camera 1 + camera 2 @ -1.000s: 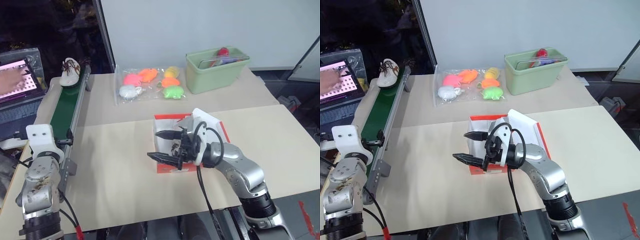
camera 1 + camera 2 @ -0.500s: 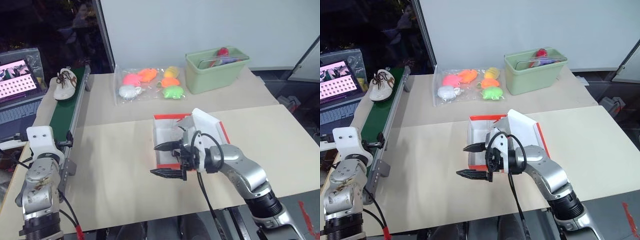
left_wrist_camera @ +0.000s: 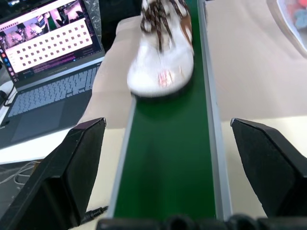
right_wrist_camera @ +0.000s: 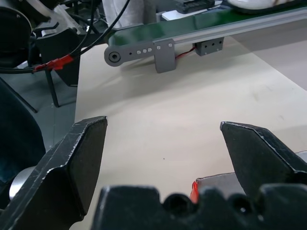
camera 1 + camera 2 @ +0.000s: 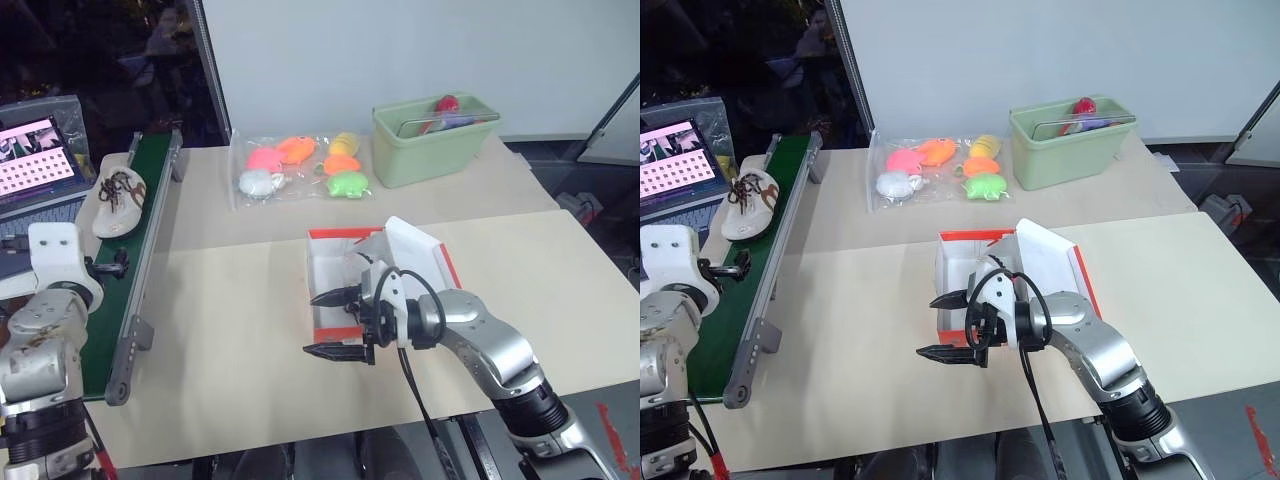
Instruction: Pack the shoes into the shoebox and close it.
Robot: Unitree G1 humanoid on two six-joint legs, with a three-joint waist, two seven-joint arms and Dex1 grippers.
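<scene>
One cream shoe point(image 5: 115, 200) with dark brown laces lies on the green conveyor belt point(image 5: 120, 290) at the left; in the left wrist view the shoe point(image 3: 160, 57) is straight ahead on the belt. My left gripper point(image 3: 168, 167) is open, level with the belt, short of the shoe and apart from it. The red shoebox point(image 5: 330, 235) stands open mid-table, with its white-lined lid point(image 5: 420, 255) tilted up on the right. My right gripper point(image 5: 310, 325) hovers open at the box's near left corner, pointing left and holding nothing. It hides part of the box's inside.
A clear bag of bright plush toys point(image 5: 300, 165) and a pale green bin point(image 5: 435, 138) sit at the table's far side. An open laptop point(image 5: 35, 160) stands left of the conveyor. The conveyor's near end bracket point(image 4: 158, 45) lies left of the box.
The shoe has travelled down the belt toward me. My left hand has risen and shifted left. My right gripper sank from over the box to its near left corner, then held still.
</scene>
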